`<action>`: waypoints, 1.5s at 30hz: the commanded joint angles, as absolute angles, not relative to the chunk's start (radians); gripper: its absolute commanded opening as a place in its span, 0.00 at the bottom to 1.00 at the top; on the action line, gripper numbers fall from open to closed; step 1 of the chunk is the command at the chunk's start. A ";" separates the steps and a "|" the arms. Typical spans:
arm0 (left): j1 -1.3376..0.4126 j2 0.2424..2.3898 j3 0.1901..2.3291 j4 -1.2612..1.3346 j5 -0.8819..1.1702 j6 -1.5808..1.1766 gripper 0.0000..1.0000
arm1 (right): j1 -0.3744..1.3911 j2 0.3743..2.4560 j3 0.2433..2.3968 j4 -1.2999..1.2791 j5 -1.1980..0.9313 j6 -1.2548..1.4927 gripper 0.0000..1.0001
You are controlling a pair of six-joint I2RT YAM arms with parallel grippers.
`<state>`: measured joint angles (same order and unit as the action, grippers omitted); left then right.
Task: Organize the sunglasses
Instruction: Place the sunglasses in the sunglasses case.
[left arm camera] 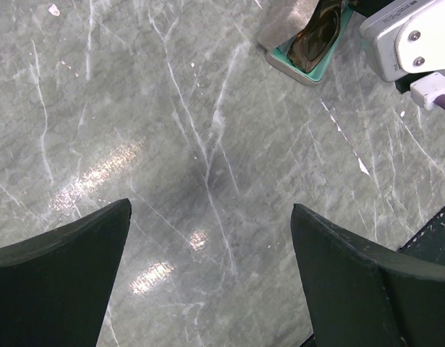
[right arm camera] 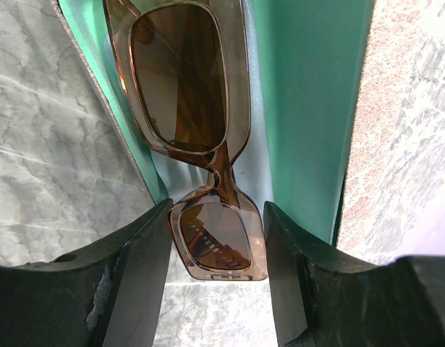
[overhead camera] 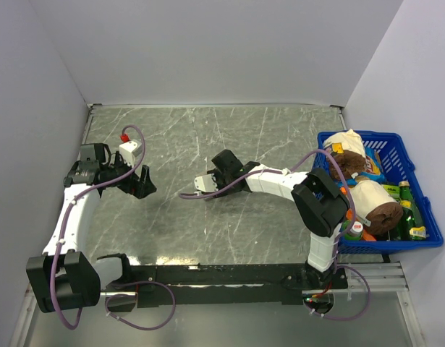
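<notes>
1. The grey marbled tabletop (overhead camera: pixel 208 130) carries everything.
2. A blue basket (overhead camera: pixel 396 245) of groceries stands at its right edge.
3. The left end effector (left arm camera: pixel 211 210) hangs over bare marble near the left side, released, with its fingers wide apart.
4. The right end effector (right arm camera: pixel 218 217), at mid-tabletop, is clenched on one lens of the sunglasses (right arm camera: pixel 182 79).
5. An open case (right arm camera: pixel 309 108) with a teal lining lies below the right end effector.
6. The sunglasses' far lens lies over that lining, and the gripped lens reaches past the case's edge.
</notes>
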<state>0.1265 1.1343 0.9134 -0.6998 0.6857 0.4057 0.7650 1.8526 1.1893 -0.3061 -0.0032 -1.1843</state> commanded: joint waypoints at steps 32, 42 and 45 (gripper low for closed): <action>0.135 1.129 0.908 -0.683 0.719 0.423 0.96 | 0.758 1.874 1.183 -0.279 0.017 -1.193 0.45; 0.135 1.126 0.908 -0.683 0.721 0.426 0.96 | 0.761 1.875 1.181 -0.270 0.014 -1.187 0.48; 0.137 1.126 0.907 -0.680 0.719 0.425 0.96 | 0.761 1.871 1.183 -0.268 0.009 -1.186 0.49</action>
<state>0.1295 1.1347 0.9134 -0.6998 0.6884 0.4057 0.7650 1.8549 1.1854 -0.2981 0.0120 -1.1873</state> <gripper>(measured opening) 0.966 0.571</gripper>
